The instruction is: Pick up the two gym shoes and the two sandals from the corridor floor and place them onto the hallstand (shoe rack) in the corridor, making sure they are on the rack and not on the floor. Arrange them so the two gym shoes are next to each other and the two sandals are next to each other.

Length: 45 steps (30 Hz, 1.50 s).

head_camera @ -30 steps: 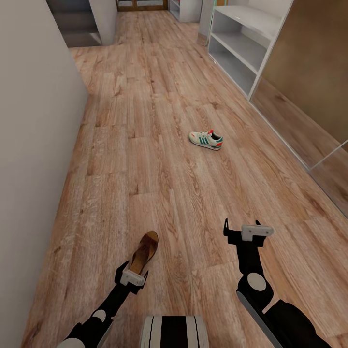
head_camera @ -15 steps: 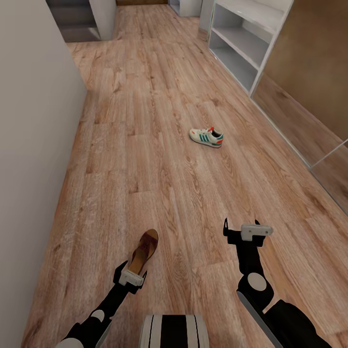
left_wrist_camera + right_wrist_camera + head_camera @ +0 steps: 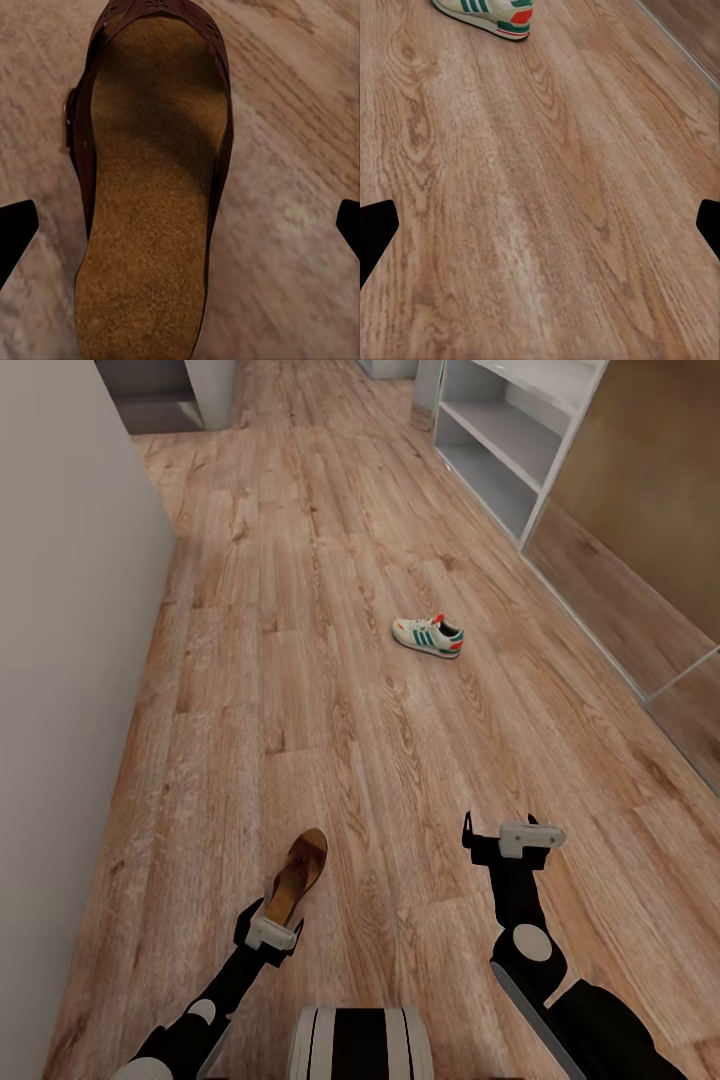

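Observation:
One dark brown sandal (image 3: 298, 875) with a tan footbed lies on the corridor floor (image 3: 330, 710) just ahead of my left gripper (image 3: 272, 922). In the left wrist view the sandal (image 3: 154, 187) lies lengthwise between the wide-apart fingertips of the open left gripper (image 3: 180, 232), and I see no contact. One cream gym shoe (image 3: 428, 635) with green stripes and an orange-red heel lies farther up the floor, right of centre; the right wrist view catches the gym shoe (image 3: 487, 13) at its edge. My right gripper (image 3: 505, 838) hangs open and holds nothing over bare planks. The pale grey hallstand (image 3: 505, 445) stands along the right wall, farther on.
A pale wall (image 3: 70, 660) runs close along my left side. Brown wall panels (image 3: 640, 510) with a low skirting line the right side before the hallstand. A grey unit (image 3: 160, 400) stands at the far left of the corridor.
The whole picture has slid slightly upward, so the camera moved; the far doorway has left the top edge. Both arms hold the same pose, and the sandal and shoe lie as before.

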Available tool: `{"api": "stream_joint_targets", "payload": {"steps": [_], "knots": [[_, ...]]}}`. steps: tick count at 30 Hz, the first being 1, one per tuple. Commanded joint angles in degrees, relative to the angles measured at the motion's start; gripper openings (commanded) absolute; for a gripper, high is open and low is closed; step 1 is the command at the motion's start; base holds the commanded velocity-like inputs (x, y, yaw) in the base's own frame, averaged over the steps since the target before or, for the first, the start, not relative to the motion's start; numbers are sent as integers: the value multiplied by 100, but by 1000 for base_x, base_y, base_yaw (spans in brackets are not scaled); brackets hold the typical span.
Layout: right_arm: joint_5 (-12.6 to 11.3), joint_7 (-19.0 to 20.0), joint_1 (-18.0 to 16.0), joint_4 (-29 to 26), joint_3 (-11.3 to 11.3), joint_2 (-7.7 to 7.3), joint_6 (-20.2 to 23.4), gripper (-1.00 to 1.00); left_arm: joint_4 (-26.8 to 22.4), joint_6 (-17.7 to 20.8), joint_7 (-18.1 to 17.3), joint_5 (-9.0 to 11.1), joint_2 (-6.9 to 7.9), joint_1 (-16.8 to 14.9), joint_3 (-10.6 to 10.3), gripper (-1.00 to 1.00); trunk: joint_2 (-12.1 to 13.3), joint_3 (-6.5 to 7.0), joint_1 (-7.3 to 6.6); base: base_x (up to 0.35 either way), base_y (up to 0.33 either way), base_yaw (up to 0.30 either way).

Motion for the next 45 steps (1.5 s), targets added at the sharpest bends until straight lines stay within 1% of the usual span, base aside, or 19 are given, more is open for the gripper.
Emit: {"api": "stream_joint_targets", "payload": {"steps": [1,8,20,36,45], "knots": [[-19,-43,-6,-9,17,-6,40,100,-1,-13,-47,-14,-5,-2,49,100,-2,-12,-1,0,0,0],[-19,-43,-6,-9,14,-6,40,100,-1,-11,-46,-20,1,-34,49,100,-2,-49,-1,0,0,0],[-19,-42,-6,-9,13,-7,45,100,1,-7,-43,-25,10,-69,49,100,-2,-74,-1,0,0,0],[-19,-47,-6,-9,14,-5,48,100,2,-6,-41,-20,35,-107,49,100,-2,-170,-1,0,0,0],[-19,-48,-6,-9,20,-5,48,100,4,-6,-42,-18,39,-126,49,100,-2,-192,-1,0,0,0]]}}
